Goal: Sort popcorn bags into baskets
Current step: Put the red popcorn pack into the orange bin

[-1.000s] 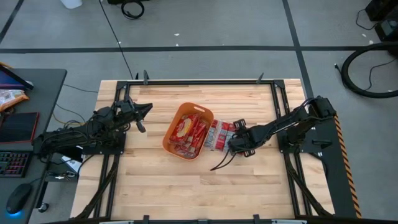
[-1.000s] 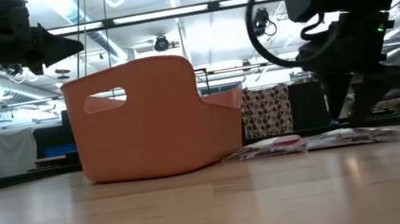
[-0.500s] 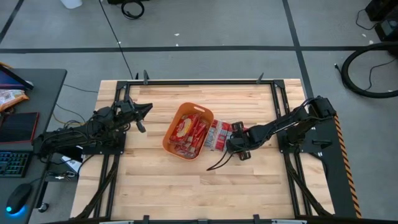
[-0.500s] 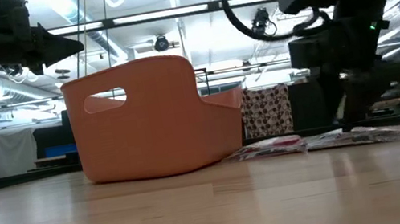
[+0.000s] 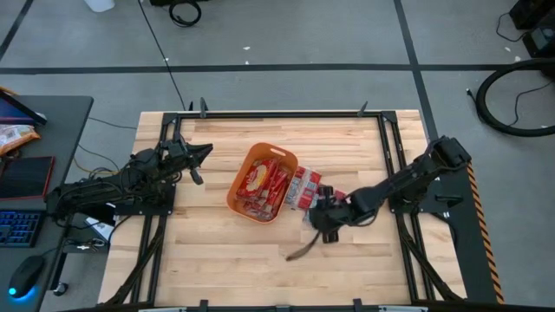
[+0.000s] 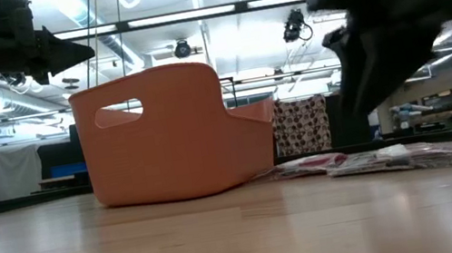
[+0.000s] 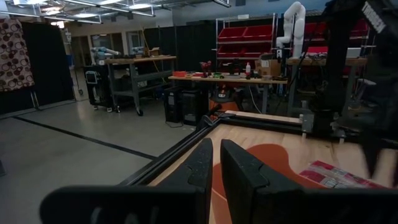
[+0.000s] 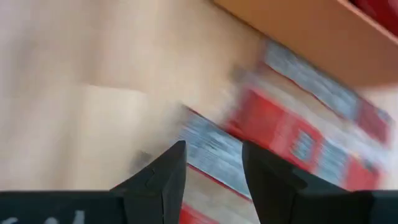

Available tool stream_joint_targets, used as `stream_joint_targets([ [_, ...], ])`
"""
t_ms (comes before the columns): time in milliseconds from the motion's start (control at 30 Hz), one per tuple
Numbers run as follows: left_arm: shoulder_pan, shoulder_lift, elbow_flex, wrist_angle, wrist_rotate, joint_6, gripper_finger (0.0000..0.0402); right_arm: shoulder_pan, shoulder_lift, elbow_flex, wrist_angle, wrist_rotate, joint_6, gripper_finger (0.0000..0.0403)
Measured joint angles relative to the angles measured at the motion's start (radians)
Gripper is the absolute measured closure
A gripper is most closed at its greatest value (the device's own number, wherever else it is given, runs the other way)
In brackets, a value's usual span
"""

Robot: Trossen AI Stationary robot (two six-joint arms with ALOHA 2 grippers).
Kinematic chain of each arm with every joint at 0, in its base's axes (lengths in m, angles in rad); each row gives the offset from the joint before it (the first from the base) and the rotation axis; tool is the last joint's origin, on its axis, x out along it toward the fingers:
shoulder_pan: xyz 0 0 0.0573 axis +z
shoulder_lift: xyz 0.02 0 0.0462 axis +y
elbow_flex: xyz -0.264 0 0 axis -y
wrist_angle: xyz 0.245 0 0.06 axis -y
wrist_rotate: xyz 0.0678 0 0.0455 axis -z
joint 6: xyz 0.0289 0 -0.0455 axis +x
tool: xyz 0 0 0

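Note:
The orange basket (image 5: 236, 189) stands mid-table with several red popcorn bags (image 5: 264, 180) inside; it also shows in the low view (image 6: 172, 135). Two more flat red-and-white bags (image 5: 301, 186) lie on the table against its right side, and they show in the low view (image 6: 392, 158). My right gripper (image 5: 317, 217) is open and low over the near edge of these bags; in its wrist view (image 8: 214, 168) a bag's silvery end (image 8: 211, 146) lies between the fingers. My left gripper (image 5: 205, 152) is shut and empty, in the air left of the basket. My right gripper's open fingers stand over the near end of a bag (image 8: 211, 146), pointing down. The picture is blurred, and I cannot tell whether they touch it.
The basket's wall (image 8: 323, 31) is close beyond the bags. Bare wood lies toward the table's near edge (image 5: 260, 277). A black metal frame (image 5: 277, 113) runs around the table. A desk with a keyboard (image 5: 17, 225) stands off the left side.
My right gripper has gone toward the table's near edge and a little left, staying low by the bags. In the low view the bag nearest it has shifted a little toward the near edge. The basket has not moved.

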Motion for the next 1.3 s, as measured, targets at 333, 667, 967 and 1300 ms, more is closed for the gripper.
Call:
stream_joint_targets([
  [333,0.0,0.0,0.0,0.0,0.0,0.0,0.0365,0.121,0.112,-0.001,0.099,-0.017,-0.005,0.0241],
  [667,0.0,0.0,0.0,-0.001,0.0,0.0,0.0365,0.113,0.191,0.005,0.001,0.033,0.146,0.0242],
  [967,0.0,0.0,0.0,-0.001,0.0,0.0,0.0365,0.104,0.186,0.001,-0.047,0.041,0.136,0.0362],
  [1300,0.0,0.0,0.0,-0.001,0.0,-0.001,0.0365,0.098,0.132,0.012,-0.095,0.024,0.121,0.0396],
])
